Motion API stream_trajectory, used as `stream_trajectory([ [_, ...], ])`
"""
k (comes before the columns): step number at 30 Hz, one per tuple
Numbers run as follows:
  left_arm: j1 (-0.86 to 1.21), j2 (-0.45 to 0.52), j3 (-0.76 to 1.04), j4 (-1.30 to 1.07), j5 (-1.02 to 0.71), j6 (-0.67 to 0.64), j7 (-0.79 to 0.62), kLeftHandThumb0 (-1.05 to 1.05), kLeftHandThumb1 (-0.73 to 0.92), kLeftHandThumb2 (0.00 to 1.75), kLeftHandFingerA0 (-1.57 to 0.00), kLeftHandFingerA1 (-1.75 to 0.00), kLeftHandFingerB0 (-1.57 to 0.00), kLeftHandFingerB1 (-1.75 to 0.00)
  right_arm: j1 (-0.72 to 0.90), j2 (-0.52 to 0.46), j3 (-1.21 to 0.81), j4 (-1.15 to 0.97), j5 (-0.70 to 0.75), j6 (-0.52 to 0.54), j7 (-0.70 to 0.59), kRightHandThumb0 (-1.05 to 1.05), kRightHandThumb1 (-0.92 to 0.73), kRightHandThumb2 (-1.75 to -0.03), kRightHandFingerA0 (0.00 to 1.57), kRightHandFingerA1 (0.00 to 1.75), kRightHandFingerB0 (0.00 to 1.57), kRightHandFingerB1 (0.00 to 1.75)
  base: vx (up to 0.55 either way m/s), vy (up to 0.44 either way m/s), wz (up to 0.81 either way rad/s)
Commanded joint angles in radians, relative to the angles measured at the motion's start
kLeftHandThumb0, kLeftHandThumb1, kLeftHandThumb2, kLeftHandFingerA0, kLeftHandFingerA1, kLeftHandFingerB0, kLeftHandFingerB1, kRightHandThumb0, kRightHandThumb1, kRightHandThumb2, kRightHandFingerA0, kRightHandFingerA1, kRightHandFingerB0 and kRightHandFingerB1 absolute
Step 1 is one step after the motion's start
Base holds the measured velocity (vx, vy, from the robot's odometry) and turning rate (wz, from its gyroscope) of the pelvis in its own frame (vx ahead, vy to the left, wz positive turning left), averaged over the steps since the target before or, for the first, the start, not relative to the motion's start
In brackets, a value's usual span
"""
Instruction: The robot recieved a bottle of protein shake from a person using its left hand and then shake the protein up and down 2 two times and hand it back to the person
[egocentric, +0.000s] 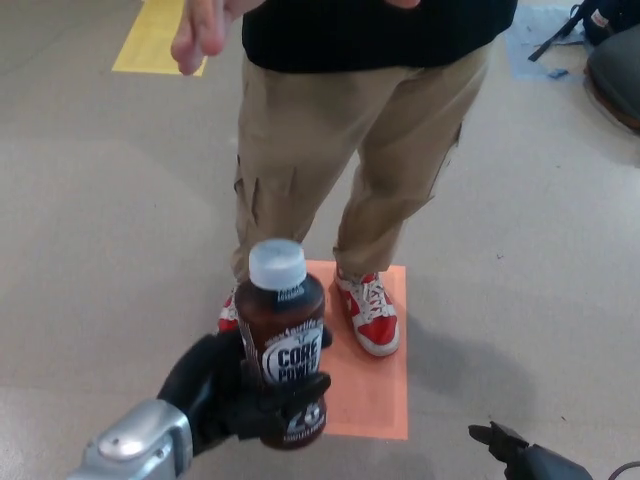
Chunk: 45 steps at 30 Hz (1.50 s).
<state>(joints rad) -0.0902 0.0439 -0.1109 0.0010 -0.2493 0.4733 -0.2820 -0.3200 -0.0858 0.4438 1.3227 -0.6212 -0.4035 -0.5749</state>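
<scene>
A dark brown protein shake bottle with a pale grey cap stands upright in my left hand, whose black fingers wrap its lower half. The hand sits at the lower left of the head view. A person in tan trousers and red shoes stands just beyond the bottle. The person's hand hangs open at the top left, well above the bottle. Only a black tip of my right hand shows at the bottom right edge; the rest is cut off by the frame.
The person stands on an orange floor mat. A yellow floor marking lies at the far left. A dark chair base and a blue patch sit at the top right.
</scene>
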Motion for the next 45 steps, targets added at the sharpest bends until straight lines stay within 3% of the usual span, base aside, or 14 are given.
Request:
stream_trajectory([
  [1,-0.047,0.015,0.029,-0.177,-0.054,0.127,0.007,-0.16,0.81,0.71,-0.79,-1.56,-0.77,-0.98,-0.004,-0.016,-0.014,0.000,0.021,0.015,0.047,-0.81,-0.87,-0.67,0.30,0.45,0.27,0.36,0.00,0.000,0.00],
  [13,-0.262,0.043,0.068,-0.423,-0.117,0.312,0.017,-0.16,0.80,0.74,-0.83,-1.51,-0.77,-1.00,0.007,-0.018,-0.003,0.000,0.001,0.020,0.023,-0.77,-0.86,-0.67,0.34,0.48,0.33,0.40,0.00,0.000,0.00],
  [24,-0.570,0.092,0.079,-0.291,-0.083,0.406,0.042,-0.15,0.81,0.71,-0.77,-1.54,-0.73,-1.07,0.012,-0.017,0.002,-0.002,-0.002,0.022,0.029,-0.75,-0.86,-0.67,0.32,0.49,0.33,0.42,0.00,0.000,0.00],
  [25,-0.591,0.094,0.078,-0.273,-0.077,0.401,0.043,-0.15,0.80,0.73,-0.81,-1.54,-0.75,-1.06,0.012,-0.017,0.004,-0.001,-0.004,0.025,0.026,-0.80,-0.68,-0.91,0.28,0.54,0.30,0.50,0.00,0.000,0.00],
  [26,-0.600,0.095,0.078,-0.265,-0.075,0.399,0.043,-0.15,0.80,0.73,-0.81,-1.54,-0.75,-1.06,0.012,-0.018,0.006,-0.001,-0.004,0.026,0.025,-0.80,-0.68,-0.91,0.28,0.54,0.30,0.50,0.00,0.000,0.00],
  [27,-0.612,0.099,0.074,-0.250,-0.068,0.383,0.039,-0.15,0.78,0.75,-0.83,-1.55,-0.74,-1.09,0.011,-0.018,0.005,-0.001,0.000,0.027,0.030,-0.75,-0.86,-0.67,0.32,0.50,0.33,0.42,0.00,0.000,0.00],
  [32,-0.669,0.119,0.059,-0.196,-0.034,0.362,0.045,-0.16,0.78,0.74,-0.82,-1.52,-0.74,-1.15,0.010,-0.019,0.007,-0.002,0.002,0.020,0.035,-0.73,-0.86,-0.65,0.32,0.51,0.33,0.43,0.00,0.000,0.00],
  [33,-0.681,0.123,0.066,-0.171,-0.032,0.353,0.044,-0.14,0.78,0.74,-0.80,-1.56,-0.69,-1.20,0.008,-0.017,0.005,-0.002,0.006,0.022,0.043,-0.78,-0.67,-0.90,0.28,0.55,0.30,0.50,0.00,0.000,0.00],
  [35,-0.685,0.129,0.073,-0.150,-0.033,0.338,0.038,-0.15,0.78,0.76,-0.80,-1.58,-0.69,-1.21,0.006,-0.018,0.006,-0.002,0.006,0.021,0.045,-0.78,-0.67,-0.89,0.29,0.54,0.30,0.50,0.00,0.000,0.00],
  [36,-0.680,0.134,0.079,-0.133,-0.034,0.323,0.032,-0.15,0.77,0.76,-0.81,-1.57,-0.67,-1.20,0.005,-0.019,0.005,-0.002,0.007,0.019,0.047,-0.74,-0.86,-0.66,0.32,0.48,0.35,0.41,0.00,0.000,0.00],
  [42,-0.671,0.141,0.099,-0.089,-0.032,0.332,0.033,-0.16,0.78,0.74,-0.78,-1.59,-0.68,-1.16,0.010,-0.023,0.003,-0.002,0.007,0.014,0.051,-0.74,-0.87,-0.65,0.31,0.49,0.34,0.43,0.00,0.000,0.00],
  [43,-0.663,0.137,0.100,-0.089,-0.030,0.333,0.038,-0.16,0.77,0.74,-0.79,-1.59,-0.69,-1.16,0.016,-0.025,0.003,-0.002,0.008,0.012,0.050,-0.79,-0.68,-0.91,0.29,0.55,0.29,0.50,0.00,0.000,0.00],
  [44,-0.656,0.132,0.102,-0.092,-0.030,0.336,0.042,-0.16,0.77,0.74,-0.79,-1.59,-0.69,-1.16,0.023,-0.026,0.002,-0.002,0.008,0.009,0.048,-0.79,-0.68,-0.91,0.29,0.55,0.29,0.50,0.00,0.000,0.00],
  [45,-0.640,0.130,0.102,-0.101,-0.030,0.337,0.045,-0.16,0.78,0.74,-0.79,-1.60,-0.69,-1.18,0.033,-0.027,0.006,-0.003,0.005,0.005,0.044,-0.75,-0.87,-0.66,0.32,0.51,0.34,0.43,0.00,0.000,0.00],
])
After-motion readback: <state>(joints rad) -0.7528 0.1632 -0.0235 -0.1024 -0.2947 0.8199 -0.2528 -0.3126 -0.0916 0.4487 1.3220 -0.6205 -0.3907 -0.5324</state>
